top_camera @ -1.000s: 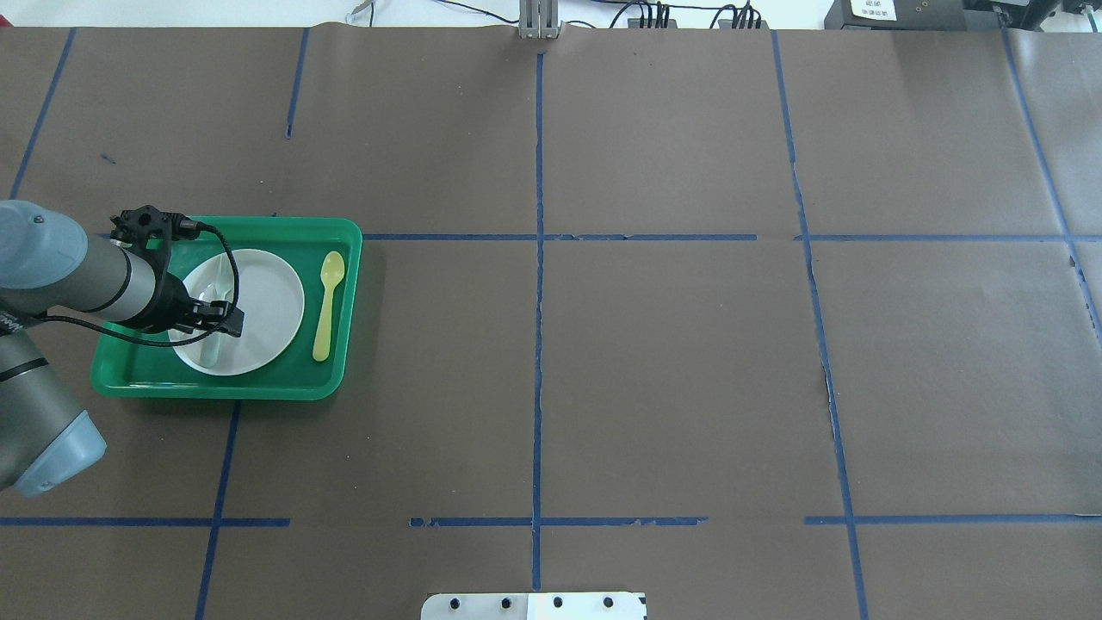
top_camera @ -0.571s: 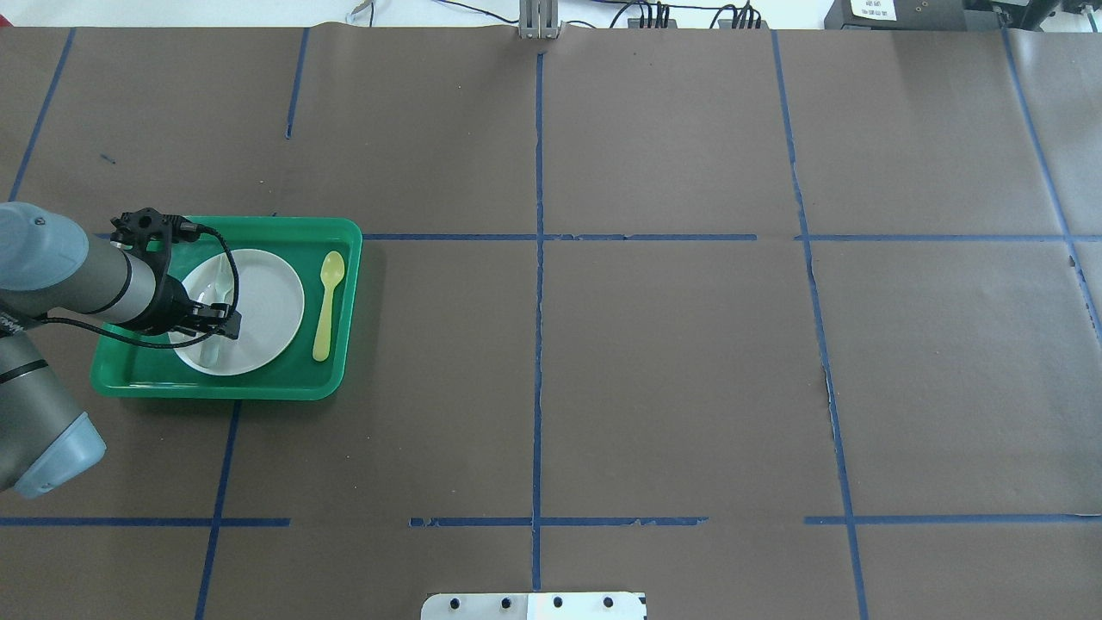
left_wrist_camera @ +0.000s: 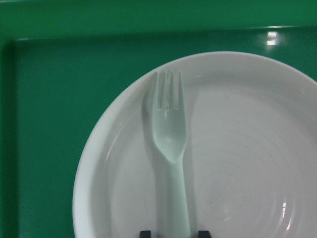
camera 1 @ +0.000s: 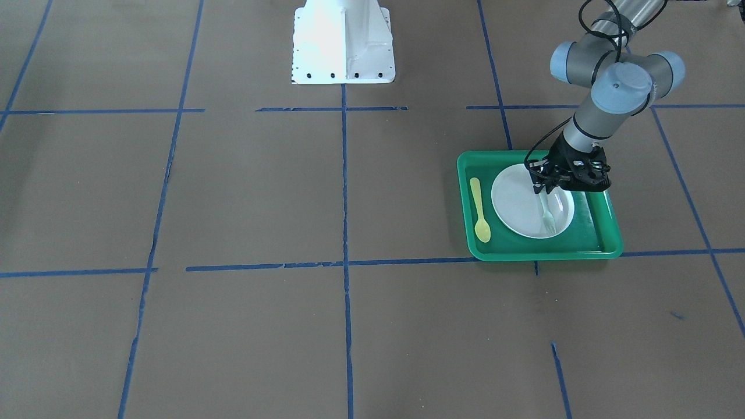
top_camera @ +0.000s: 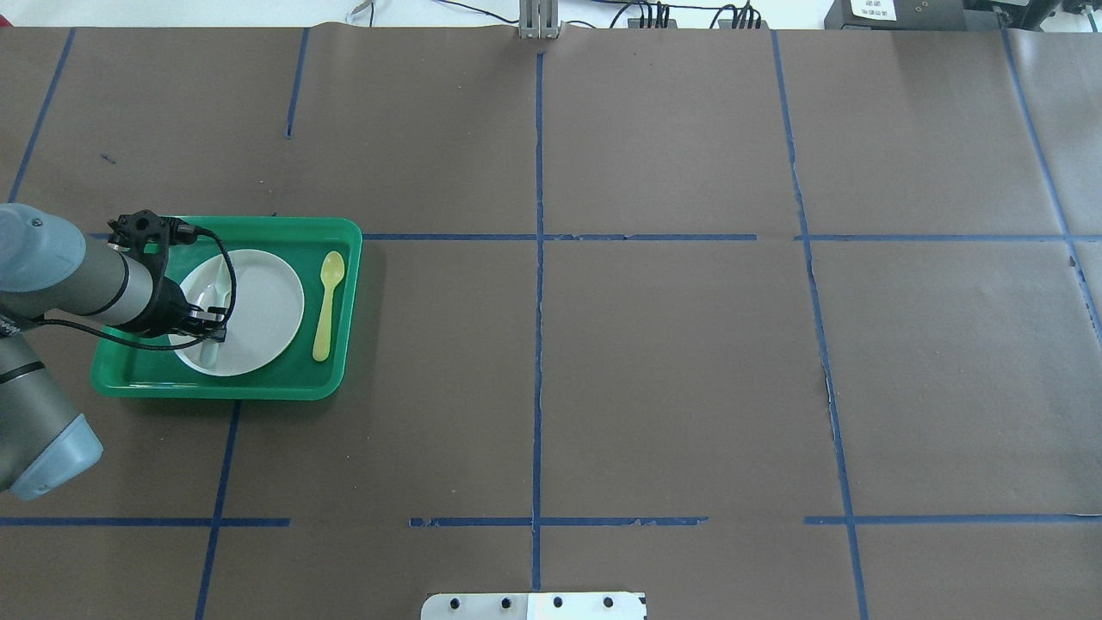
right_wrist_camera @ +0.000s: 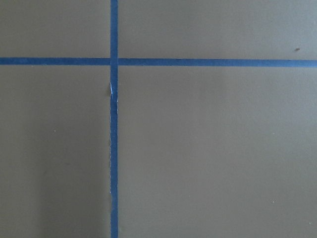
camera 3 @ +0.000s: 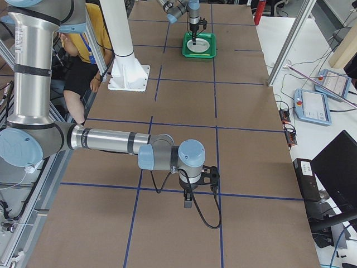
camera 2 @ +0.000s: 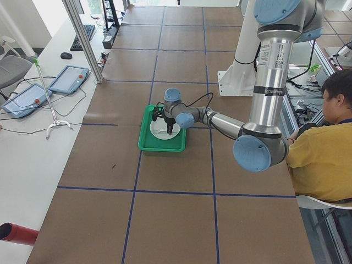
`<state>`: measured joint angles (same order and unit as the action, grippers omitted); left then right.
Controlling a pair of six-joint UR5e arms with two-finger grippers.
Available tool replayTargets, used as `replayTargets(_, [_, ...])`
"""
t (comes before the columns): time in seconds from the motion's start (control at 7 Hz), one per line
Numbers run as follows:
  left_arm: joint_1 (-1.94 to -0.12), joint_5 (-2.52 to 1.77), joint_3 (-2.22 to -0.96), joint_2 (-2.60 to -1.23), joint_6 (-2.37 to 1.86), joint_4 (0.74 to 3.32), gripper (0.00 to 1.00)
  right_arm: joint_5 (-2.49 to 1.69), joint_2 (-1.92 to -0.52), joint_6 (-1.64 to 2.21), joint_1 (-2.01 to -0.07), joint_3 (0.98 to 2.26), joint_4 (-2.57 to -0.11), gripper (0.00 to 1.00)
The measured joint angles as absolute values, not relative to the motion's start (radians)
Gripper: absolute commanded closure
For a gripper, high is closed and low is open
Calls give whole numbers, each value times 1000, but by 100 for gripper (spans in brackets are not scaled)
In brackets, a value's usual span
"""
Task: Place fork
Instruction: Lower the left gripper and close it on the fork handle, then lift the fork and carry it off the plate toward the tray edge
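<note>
Left hand [camera 1: 542,189] hangs low over the white plate [left_wrist_camera: 247,148], closing: in its wrist view two dark fingertips [left_wrist_camera: 204,233] stand on either side of the fork's handle with a thin gap at each side, touching nothing. The fork [left_wrist_camera: 170,144] lies flat on the plate right beneath the hand. Its handle runs back between the fingertips and its tines point away from them, ending just inside the plate's rim.

Only the wrist view shows that gap. In the overhead view the hand covers the middle of the handle, so the fork shows as pale ends on either side of it. The front-facing view shows the tines clear of the hand. The right hand [camera 3: 188,198] appears only in the exterior right view, hanging over bare desk [top_camera: 671,362], and I cannot tell whether it is open or closed. Its own camera shows just brown paper crossed by blue tape lines [right_wrist_camera: 114,148].

The fork is pale, translucent plastic with four short tines and a slim handle. The plate is round and glossy with faint concentric rings. It sits in a shiny green tray [left_wrist_camera: 49,124] with rounded corners. A yellow plastic spoon [top_camera: 327,301] lies in the tray beyond the plate's far side from the hand.
</note>
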<state>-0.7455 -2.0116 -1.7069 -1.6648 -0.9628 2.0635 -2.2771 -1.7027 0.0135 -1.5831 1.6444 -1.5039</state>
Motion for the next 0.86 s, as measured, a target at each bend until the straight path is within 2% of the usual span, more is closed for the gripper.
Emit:
replayTargets(0.57, [-768, -2083, -1760, -1672, -961, 2022, 100, -2278, -1703, 13, -1583, 1644, -1504, 0])
replayTargets(0.86, [-859, -2183, -1780, -1659, -954, 2022, 100, -2277, -1703, 13, -1583, 1644, -1504, 0])
